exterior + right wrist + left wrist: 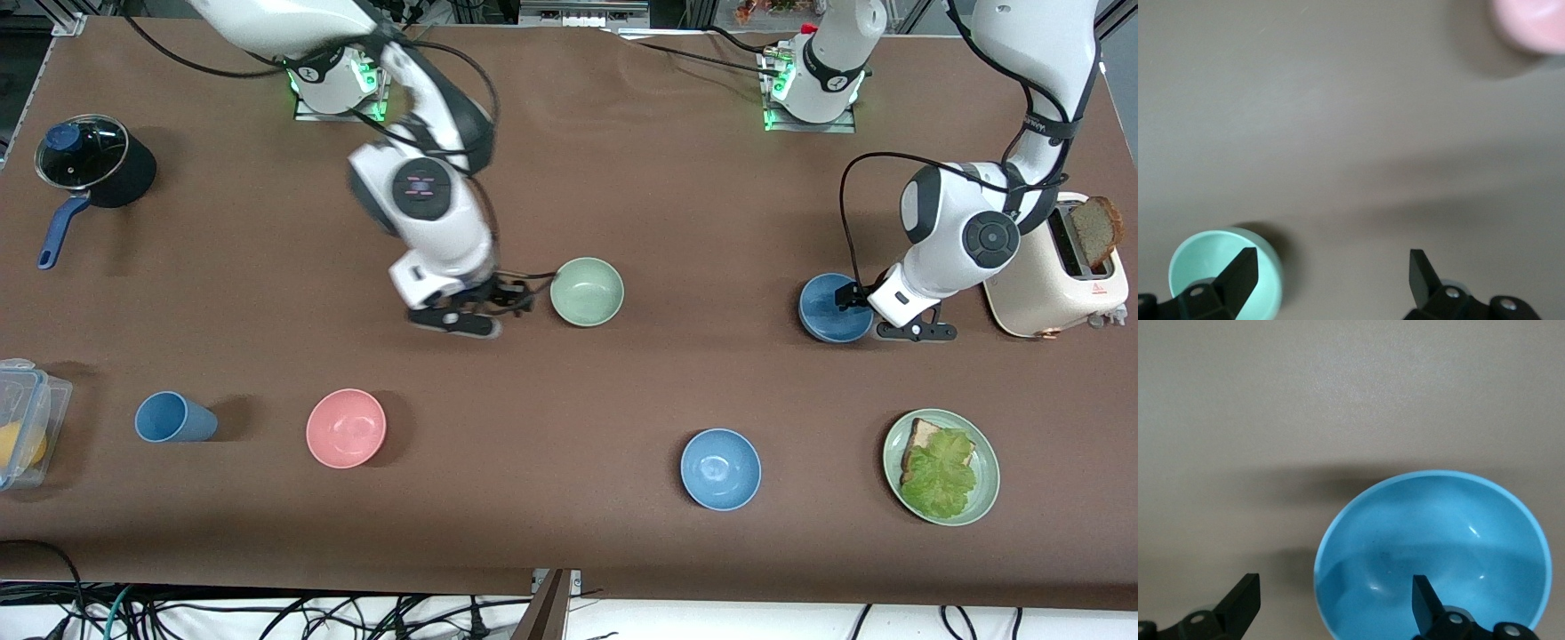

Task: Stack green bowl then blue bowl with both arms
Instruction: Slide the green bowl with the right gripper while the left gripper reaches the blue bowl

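The pale green bowl (587,292) stands mid-table. My right gripper (508,302) is raised beside it, on the side toward the right arm's end. In the right wrist view the gripper (1331,273) is open, with one finger over the green bowl's (1221,273) edge and the other over bare table. The dull blue bowl (831,309) stands near the toaster. My left gripper (852,298) is at its rim. In the left wrist view the gripper (1335,603) is open and straddles the rim of the blue bowl (1431,547), one finger inside and one outside.
A toaster (1053,276) with bread stands beside the left arm. Nearer the camera are a sky-blue bowl (720,468), a green plate (989,493) with a sandwich, a pink bowl (347,428), a blue cup (173,418) and a plastic container (22,418). A lidded pot (93,160) stands at the right arm's end.
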Tool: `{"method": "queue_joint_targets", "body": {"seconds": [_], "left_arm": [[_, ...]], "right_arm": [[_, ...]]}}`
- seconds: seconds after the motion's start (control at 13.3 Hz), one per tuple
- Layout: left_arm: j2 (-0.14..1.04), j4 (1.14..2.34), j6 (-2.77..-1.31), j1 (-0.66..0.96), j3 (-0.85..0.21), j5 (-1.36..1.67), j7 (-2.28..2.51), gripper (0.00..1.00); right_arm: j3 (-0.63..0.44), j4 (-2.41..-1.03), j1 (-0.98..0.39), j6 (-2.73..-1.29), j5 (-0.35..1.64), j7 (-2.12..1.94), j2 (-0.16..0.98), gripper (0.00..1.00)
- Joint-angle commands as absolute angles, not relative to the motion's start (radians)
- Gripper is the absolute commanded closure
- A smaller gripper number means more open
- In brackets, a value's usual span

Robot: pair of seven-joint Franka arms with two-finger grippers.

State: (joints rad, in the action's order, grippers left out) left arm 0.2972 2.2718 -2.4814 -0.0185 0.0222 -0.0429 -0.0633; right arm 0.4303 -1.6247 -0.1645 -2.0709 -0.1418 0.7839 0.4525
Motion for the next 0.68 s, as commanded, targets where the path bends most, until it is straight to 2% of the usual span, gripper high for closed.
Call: {"method": "queue_joint_targets", "body": {"seconds": [0.0, 0.08, 0.15, 0.3, 0.45, 0.53, 0.6], "left_arm": [[0.258, 2.324, -2.531, -0.049, 0.015, -0.057, -0.123, 0.00], [0.259, 2.325, -2.537, -0.049, 0.015, -0.049, -0.123, 0.01], [0.264, 2.326, -2.539, -0.049, 0.015, -0.048, -0.123, 0.06], [0.271, 2.330, -2.554, -0.051, 0.015, -0.046, -0.123, 0.38], [0.276, 2.341, -2.569, -0.051, 0.015, -0.040, -0.110, 0.89], [0.276, 2.341, -2.565, -0.051, 0.015, -0.014, -0.109, 1.00], [0.276, 2.339, -2.556, -0.049, 0.015, 0.014, -0.110, 1.00]], "right_arm": [[0.443, -1.741, 0.044, -1.921, 0.021, 0.449, 0.232, 0.00], [0.443, -1.770, 0.107, -1.877, 0.046, 0.357, 0.171, 0.00], [0.442, -1.804, 0.156, -1.855, 0.048, 0.292, 0.114, 0.00], [0.404, -1.874, 0.193, -1.853, 0.051, 0.180, 0.020, 0.00], [0.370, -1.917, 0.195, -1.839, 0.063, 0.134, -0.034, 0.00], [0.364, -1.914, 0.195, -1.816, 0.063, 0.132, -0.037, 0.00], [0.359, -1.913, 0.195, -1.813, 0.063, 0.132, -0.037, 0.00]]}}
